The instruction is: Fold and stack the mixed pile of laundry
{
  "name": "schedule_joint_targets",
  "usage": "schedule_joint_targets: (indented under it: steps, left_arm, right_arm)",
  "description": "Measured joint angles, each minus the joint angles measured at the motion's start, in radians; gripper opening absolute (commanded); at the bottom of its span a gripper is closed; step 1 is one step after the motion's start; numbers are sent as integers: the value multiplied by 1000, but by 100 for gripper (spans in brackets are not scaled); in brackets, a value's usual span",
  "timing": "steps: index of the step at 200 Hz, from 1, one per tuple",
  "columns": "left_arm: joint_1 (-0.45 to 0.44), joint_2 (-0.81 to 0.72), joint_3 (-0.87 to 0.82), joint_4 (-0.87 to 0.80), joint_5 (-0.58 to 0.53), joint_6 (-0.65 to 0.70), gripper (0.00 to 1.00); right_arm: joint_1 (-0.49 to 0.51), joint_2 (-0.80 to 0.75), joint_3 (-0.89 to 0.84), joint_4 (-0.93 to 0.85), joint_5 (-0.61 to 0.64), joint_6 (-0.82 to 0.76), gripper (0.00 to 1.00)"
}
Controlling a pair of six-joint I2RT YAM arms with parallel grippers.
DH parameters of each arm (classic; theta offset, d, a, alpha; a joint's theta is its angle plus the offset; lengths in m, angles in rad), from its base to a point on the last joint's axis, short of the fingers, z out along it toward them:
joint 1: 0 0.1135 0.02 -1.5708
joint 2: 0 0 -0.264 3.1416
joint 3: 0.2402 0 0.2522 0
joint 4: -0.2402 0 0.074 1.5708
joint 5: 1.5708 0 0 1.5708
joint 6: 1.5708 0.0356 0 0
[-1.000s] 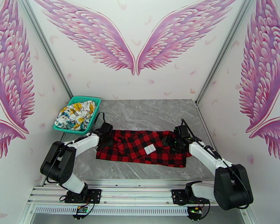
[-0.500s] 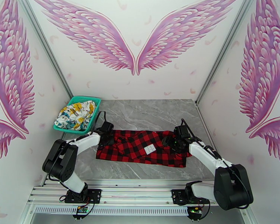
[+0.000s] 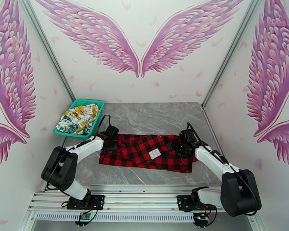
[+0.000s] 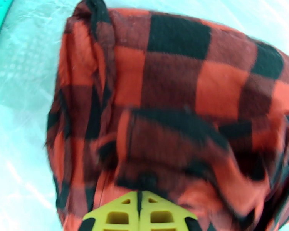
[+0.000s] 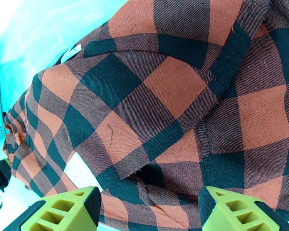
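Observation:
The red-and-black plaid garment lies spread across the middle of the grey table, with a white label on top. My left gripper sits at its left edge. In the left wrist view its yellow fingertips are pressed together, and the plaid garment bunches up right at them. My right gripper hovers over the garment's right end. It stands open, its two fingers wide apart above the plaid garment. The white cartoon-print garment lies crumpled in the basket.
A teal mesh basket stands at the back left corner of the table, close to my left arm. Bare grey marble table stretches behind the plaid garment, and a narrower strip lies in front. Walls close in on both sides.
My left gripper has shut on the plaid garment's left edge, and its wrist has shifted slightly away. The right arm has not moved.

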Motion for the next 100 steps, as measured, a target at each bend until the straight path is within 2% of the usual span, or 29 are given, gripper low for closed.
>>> schedule_joint_targets:
  steps: [34, 47, 54, 73, 100]
  left_arm:
    - [-7, -151, -13, -97, -11, -1, 0]
    - [-11, -181, -12, -113, 5, 5, 26]
    - [-16, -185, -9, -117, 24, 13, 35]
    - [-39, -165, 16, -116, 76, 21, 50]
    - [-72, -63, 105, -98, 127, 56, 58]
  right_arm:
    - [-1, 0, 2, 0, -3, -3, 72]
    - [-1, 3, 8, 0, -4, -3, 72]
    - [-1, 7, 12, 0, -4, -4, 72]
    - [-1, 14, 15, 0, -6, -4, 72]
    - [-1, 20, 15, 0, -8, -4, 72]
